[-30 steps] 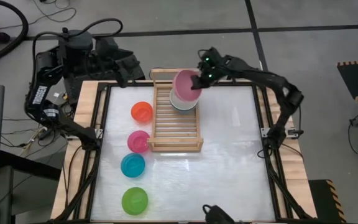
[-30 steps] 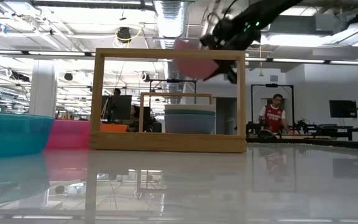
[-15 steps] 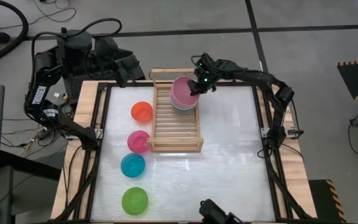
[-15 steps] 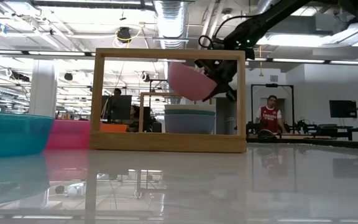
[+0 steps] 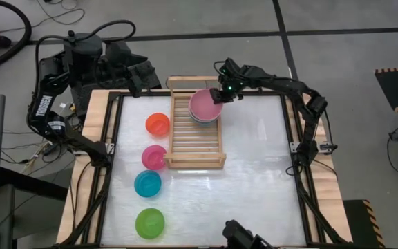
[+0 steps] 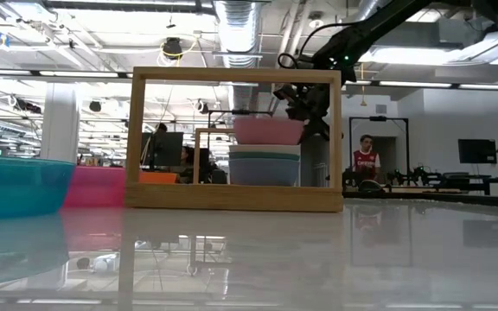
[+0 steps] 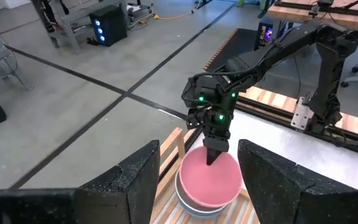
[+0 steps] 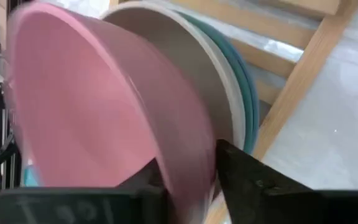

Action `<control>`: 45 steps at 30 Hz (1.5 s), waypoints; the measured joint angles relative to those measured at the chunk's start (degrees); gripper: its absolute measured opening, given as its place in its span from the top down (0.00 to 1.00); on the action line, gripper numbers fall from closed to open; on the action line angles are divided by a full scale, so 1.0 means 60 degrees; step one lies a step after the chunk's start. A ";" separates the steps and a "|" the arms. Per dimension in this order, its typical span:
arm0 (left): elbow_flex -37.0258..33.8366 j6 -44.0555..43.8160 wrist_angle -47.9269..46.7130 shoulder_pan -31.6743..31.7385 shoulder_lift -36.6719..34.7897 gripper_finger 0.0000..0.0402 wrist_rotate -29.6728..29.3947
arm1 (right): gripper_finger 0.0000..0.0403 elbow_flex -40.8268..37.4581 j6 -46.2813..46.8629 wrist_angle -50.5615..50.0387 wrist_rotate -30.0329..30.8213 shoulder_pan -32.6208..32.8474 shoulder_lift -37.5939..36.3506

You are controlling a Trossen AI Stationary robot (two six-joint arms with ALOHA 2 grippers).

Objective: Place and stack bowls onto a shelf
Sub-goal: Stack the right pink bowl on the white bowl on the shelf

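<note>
Pink bowl (image 5: 204,105) tops the bowl stack at the shelf's (image 5: 195,142) twelve-o'clock end; right claw (image 5: 219,96) straddles its rim, fingers apart.

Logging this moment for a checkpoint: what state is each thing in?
Light pink plastic bowl: nested atop the stack on the wooden slatted shelf.
Right gripper: open, astride the pink bowl's rim.
Left gripper: open, empty, off the table's far-left corner.
Orange-red, magenta, cyan, lime green small bowls: upright on the table.
</note>
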 joint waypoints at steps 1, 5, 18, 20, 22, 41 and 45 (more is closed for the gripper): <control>0.0000 0.0004 0.0002 0.0002 0.0000 0.49 0.0000 | 0.66 0.0000 -0.0003 0.0035 0.0027 -0.0014 -0.0001; 0.0000 0.0007 0.0000 0.0001 0.0000 0.49 0.0000 | 0.57 0.0000 0.0001 0.0268 0.0030 -0.0162 -0.0004; 0.0000 -0.0001 0.0000 0.0001 0.0000 0.49 0.0004 | 0.49 0.0896 -0.0753 -0.0702 -0.0440 -0.0463 -0.0011; 0.0000 -0.0004 0.0000 0.0000 0.0000 0.49 0.0004 | 0.46 0.0896 -0.0753 -0.0682 -0.0415 -0.0397 -0.0011; 0.0000 -0.0008 0.0000 0.0004 0.0000 0.49 0.0004 | 0.43 0.0896 -0.0744 -0.0774 -0.0364 -0.0369 -0.0011; 0.0000 -0.0095 -0.0095 0.0000 0.0000 0.49 -0.0208 | 0.81 0.0900 -0.2476 -0.2071 -0.0228 -0.0034 -0.1431; 0.0000 -0.0098 -0.0095 0.0004 0.0000 0.49 -0.0251 | 0.96 0.0900 -0.2640 -0.1941 -0.0233 0.0152 -0.0988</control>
